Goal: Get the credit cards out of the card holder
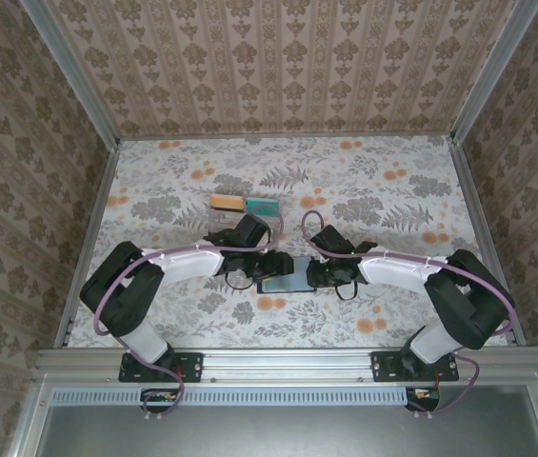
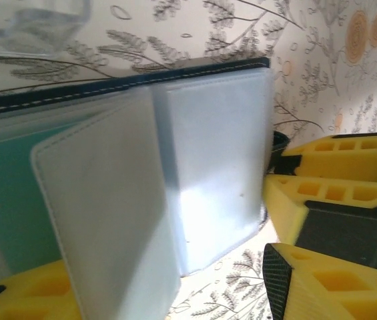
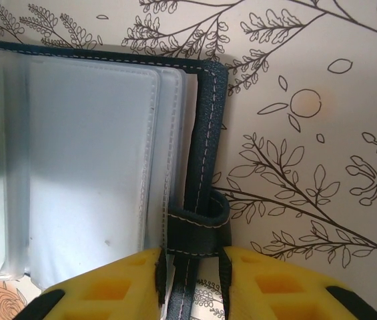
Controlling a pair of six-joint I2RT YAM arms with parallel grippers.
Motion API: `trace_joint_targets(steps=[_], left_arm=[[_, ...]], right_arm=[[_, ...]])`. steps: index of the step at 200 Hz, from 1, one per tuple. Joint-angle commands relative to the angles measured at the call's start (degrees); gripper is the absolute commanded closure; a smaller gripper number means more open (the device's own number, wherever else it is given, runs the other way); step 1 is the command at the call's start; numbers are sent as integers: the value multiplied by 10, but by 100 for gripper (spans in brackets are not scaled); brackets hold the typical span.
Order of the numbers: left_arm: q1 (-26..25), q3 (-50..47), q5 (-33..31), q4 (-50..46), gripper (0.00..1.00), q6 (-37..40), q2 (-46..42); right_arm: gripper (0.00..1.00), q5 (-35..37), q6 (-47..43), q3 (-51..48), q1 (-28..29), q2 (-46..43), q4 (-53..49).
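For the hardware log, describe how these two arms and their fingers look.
The left arm and right arm match: white link tubes between bulky black joints, with a purple cable strung along each. Their fingers are bright yellow moulded blocks with rectangular pockets and black edging.

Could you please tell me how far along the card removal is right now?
Done: an orange-yellow card and a loose teal card lie in a clear plastic tray beyond the card holder. In hand: the right end effector pinches the holder's cover edge, and the left end effector stands open by a clear sleeve. Left: a sleeved teal card sits inside; whether more are hidden, I cannot tell.
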Motion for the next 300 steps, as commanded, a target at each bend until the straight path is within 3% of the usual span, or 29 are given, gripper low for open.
trace_joint_targets(steps=[1, 62, 102, 130, 172, 300], left_arm=[[-10, 40, 28, 23, 42, 14, 12], [-30, 101, 56, 14, 44, 21, 74], [-17, 81, 27, -10, 47, 27, 39], [-1, 55, -14, -56, 59, 42, -15], [31, 1, -68, -117, 100, 65, -76], [45, -45, -47, -56, 100, 60, -6]], right_arm=[[69, -5, 16, -14, -2, -3, 0], [64, 23, 23, -34, -19, -99, -14], [65, -20, 19, -31, -24, -116, 7], [67, -69, 32, -16, -20, -99, 45], [73, -115, 55, 15, -9, -44, 84], [79, -179, 129, 48, -2, 90, 155]])
